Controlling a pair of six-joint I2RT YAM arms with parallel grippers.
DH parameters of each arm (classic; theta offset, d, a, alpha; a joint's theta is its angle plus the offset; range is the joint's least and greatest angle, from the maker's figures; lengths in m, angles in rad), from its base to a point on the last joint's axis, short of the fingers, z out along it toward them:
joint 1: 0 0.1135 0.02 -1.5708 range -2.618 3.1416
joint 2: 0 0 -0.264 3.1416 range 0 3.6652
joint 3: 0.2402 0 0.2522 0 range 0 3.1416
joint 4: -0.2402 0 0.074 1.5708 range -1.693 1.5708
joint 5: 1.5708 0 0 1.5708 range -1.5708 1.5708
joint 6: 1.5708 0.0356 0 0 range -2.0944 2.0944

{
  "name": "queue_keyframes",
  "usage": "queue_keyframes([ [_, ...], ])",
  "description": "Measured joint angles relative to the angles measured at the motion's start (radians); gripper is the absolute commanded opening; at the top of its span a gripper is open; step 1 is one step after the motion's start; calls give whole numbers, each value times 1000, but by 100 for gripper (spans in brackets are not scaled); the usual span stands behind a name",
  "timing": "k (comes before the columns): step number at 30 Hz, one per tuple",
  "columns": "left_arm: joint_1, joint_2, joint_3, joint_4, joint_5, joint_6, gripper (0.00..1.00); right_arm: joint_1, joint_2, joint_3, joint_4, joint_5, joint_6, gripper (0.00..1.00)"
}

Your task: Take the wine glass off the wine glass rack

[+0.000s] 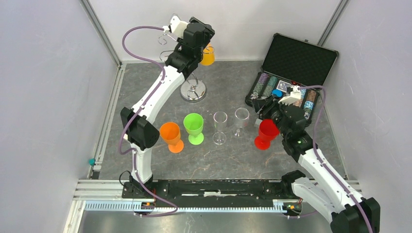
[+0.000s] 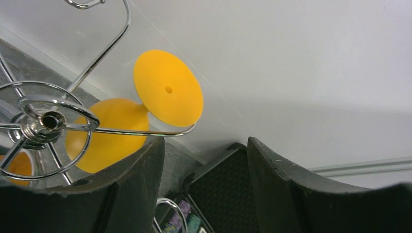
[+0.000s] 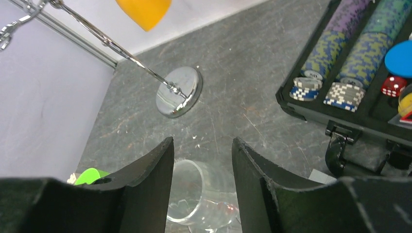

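- Black left gripper, lower centre of the left wrist view: fingers stand apart, nothing in the gap.
- Yellow wine glass, just up-left of that gripper's left-hand finger: it hangs upside down on the rack, foot uppermost over a wire arm, bowl below. Whether the finger touches the bowl cannot be told.
- Silver wine glass rack, upper centre of the top view: round base on the grey table, upper part largely behind the left arm.
- Black right gripper, lower centre of the right wrist view: fingers apart, nothing clamped. A clear rim shows through the gap.
- Red glass, right of centre in the top view: upright, at the right gripper's tip.
- Two clear glasses, green glass, orange glass: upright in a row, centre of the top view.
- Black case, upper right of the top view: lid open, stacked chips inside.
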Motion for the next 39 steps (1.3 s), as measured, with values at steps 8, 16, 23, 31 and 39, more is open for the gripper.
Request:
queue_keyframes([
  [8,1,51,48,-35,-27,42,69,0,0,-37,-4,-10,13,52],
  [16,11,75,83,-69,-59,81,62,0,-10,-61,-3,-11,18,52],
  [23,45,88,87,-71,-28,77,55,0,-19,-76,-4,-11,18,51],
  [31,76,104,97,-37,65,29,40,0,-25,-84,-5,-11,19,51],
  [39,87,108,97,-24,87,6,30,-1,-31,-85,-6,-10,18,51],
])
